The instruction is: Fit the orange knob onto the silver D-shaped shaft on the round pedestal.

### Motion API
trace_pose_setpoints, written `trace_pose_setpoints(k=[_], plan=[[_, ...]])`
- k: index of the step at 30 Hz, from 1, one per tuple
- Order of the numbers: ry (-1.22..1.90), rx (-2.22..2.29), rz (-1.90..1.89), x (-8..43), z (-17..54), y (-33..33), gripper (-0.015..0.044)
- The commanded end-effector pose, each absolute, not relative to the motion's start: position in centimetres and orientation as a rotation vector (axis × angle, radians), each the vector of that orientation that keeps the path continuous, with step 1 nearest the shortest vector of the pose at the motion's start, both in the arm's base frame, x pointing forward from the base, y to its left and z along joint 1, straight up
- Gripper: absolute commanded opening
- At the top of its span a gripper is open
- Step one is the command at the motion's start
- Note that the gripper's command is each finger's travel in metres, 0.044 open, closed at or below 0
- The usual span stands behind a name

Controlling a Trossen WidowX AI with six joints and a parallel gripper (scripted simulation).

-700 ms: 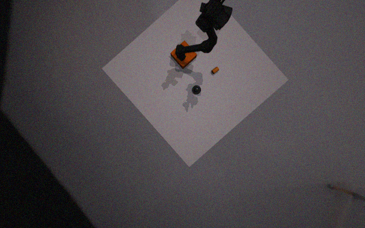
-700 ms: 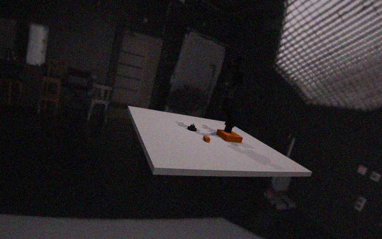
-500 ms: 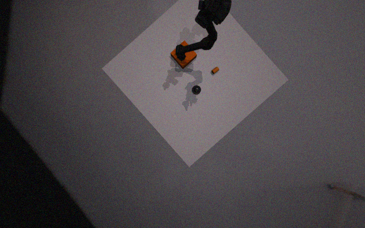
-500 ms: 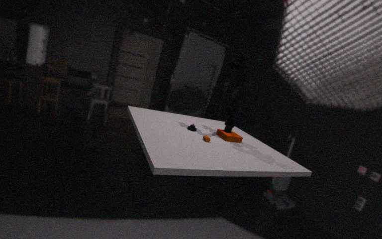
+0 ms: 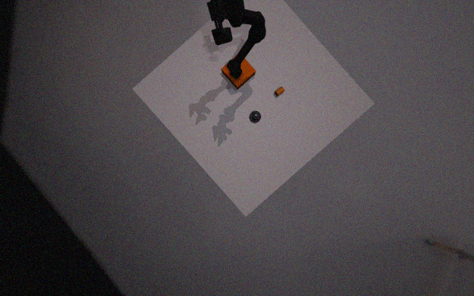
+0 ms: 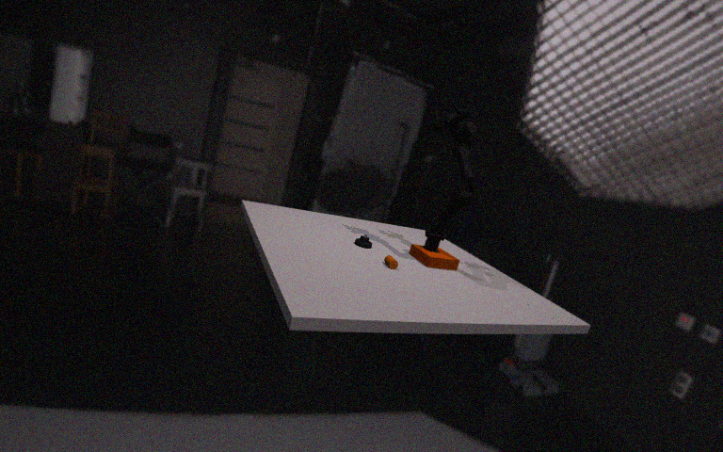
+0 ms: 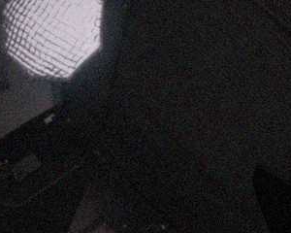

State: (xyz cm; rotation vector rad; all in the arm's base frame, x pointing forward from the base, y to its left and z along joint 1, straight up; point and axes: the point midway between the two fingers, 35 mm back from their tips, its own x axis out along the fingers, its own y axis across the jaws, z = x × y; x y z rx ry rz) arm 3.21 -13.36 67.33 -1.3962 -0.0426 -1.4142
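Note:
The orange knob lies on its side on the white table. The dark round pedestal with the silver shaft at its middle stands apart from the knob, nearer the table's centre. My gripper is raised high over the table's far corner, well away from both. It is open and empty. The wrist view shows only the dark room and a bright octagonal light, with neither the knob nor the pedestal. The knob's hole does not show.
The arm's orange base block sits on the table near the knob. The table's edges drop off to a grey floor. Dim furniture stands behind the table in the exterior view.

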Motion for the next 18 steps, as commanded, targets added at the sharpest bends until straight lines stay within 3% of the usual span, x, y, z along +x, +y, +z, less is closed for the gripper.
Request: trace_pose_setpoints(k=[1, 9, 18], plan=[[-0.029, -1.179, -1.294, 4.6, 64.2, -20.0, 0.044], [0.042, -0.916, -1.027, 12.5, 57.8, -27.3, 0.044], [0.173, -0.673, -0.688, 24.5, 49.3, -28.1, 0.044]])
